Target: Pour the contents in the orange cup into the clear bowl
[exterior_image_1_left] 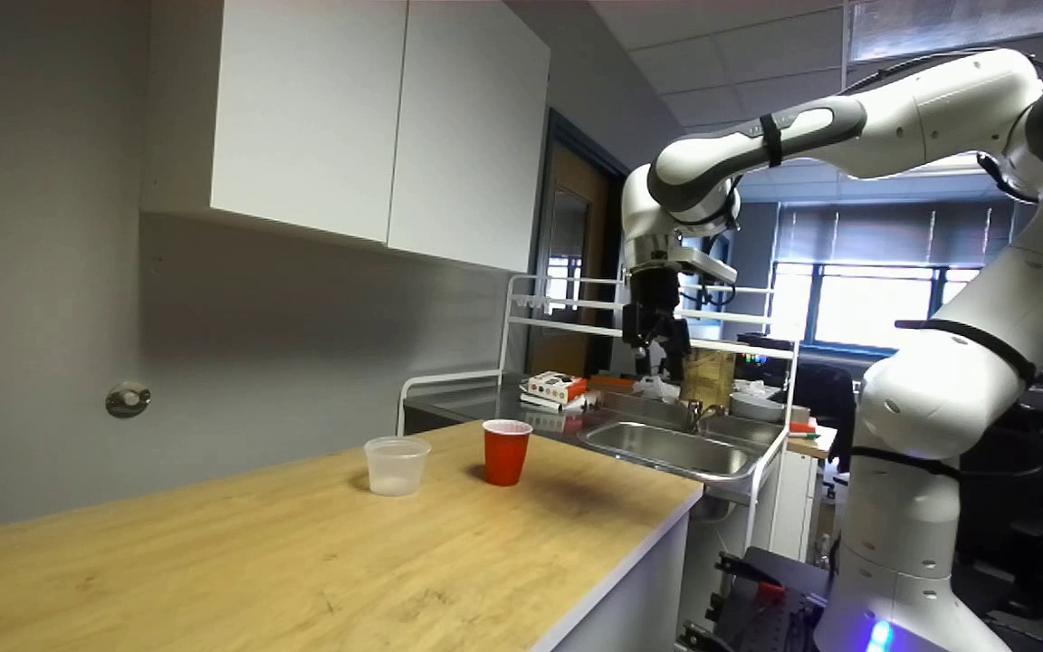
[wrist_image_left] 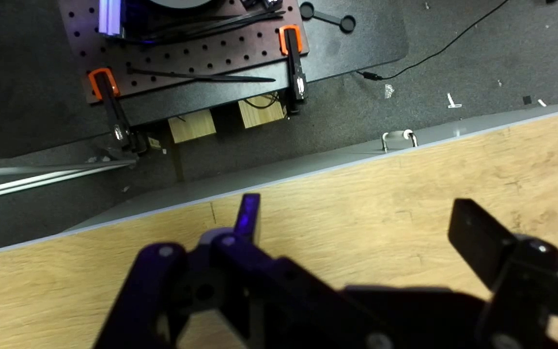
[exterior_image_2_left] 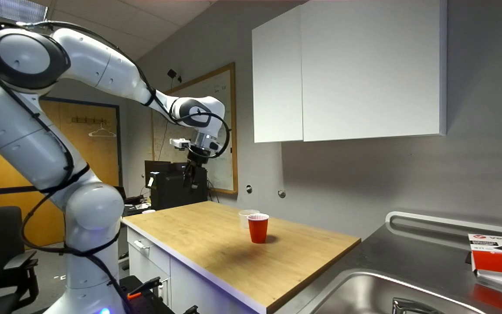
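Note:
The orange cup [exterior_image_1_left: 506, 455] stands upright on the wooden counter, and it also shows in an exterior view [exterior_image_2_left: 258, 230]. The clear bowl [exterior_image_1_left: 397, 468] stands upright beside it, a small gap apart. In an exterior view the clear bowl [exterior_image_2_left: 244, 219] is partly hidden behind the cup. The contents do not show; the cup's inside is hidden below its white rim. My gripper [exterior_image_1_left: 657, 362] is held well above the counter, apart from cup and bowl. It also shows in an exterior view [exterior_image_2_left: 191, 183]. In the wrist view the gripper [wrist_image_left: 356, 218] is wide open with nothing between its fingers.
The wooden counter [exterior_image_1_left: 304, 561] has a front edge towards the robot base. White cabinets [exterior_image_2_left: 364, 74] hang above it. A steel sink [exterior_image_1_left: 675, 444] with a faucet and a white rack [exterior_image_1_left: 567, 326] stand beside the counter. A red-white box [exterior_image_2_left: 499, 257] lies near the sink.

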Controlling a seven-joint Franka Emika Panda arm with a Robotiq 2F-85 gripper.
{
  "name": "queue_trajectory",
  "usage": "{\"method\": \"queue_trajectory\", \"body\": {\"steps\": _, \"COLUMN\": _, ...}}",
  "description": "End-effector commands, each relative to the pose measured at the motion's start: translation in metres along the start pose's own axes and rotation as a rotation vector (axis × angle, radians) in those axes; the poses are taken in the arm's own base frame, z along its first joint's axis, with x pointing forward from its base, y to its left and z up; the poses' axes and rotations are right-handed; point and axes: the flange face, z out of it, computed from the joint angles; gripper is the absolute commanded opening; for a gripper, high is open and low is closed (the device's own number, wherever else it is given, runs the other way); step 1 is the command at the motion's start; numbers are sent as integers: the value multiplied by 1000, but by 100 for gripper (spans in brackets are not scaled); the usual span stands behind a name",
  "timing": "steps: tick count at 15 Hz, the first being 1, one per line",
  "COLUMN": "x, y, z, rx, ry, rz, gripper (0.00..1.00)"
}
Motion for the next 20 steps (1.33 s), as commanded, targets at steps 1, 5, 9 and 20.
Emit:
{"method": "queue_trajectory", "body": {"steps": 1, "x": 18, "y": 1, "z": -5, "rx": 3, "ry": 26, "rz": 42, "gripper": 100}}
{"method": "queue_trajectory", "body": {"steps": 5, "x": 56, "y": -3, "z": -6, "rx": 5, "ry": 99, "rz": 112, "gripper": 100}}
{"method": "queue_trajectory", "body": {"steps": 9, "x": 106, "y": -15, "z": -4, "rx": 14, "ry": 165, "rz": 210, "gripper": 100}}
{"method": "queue_trajectory", "body": {"steps": 20, "x": 223, "y": -33, "z": -20, "rx": -23, "ry": 282, "rz": 460, "gripper": 100}}
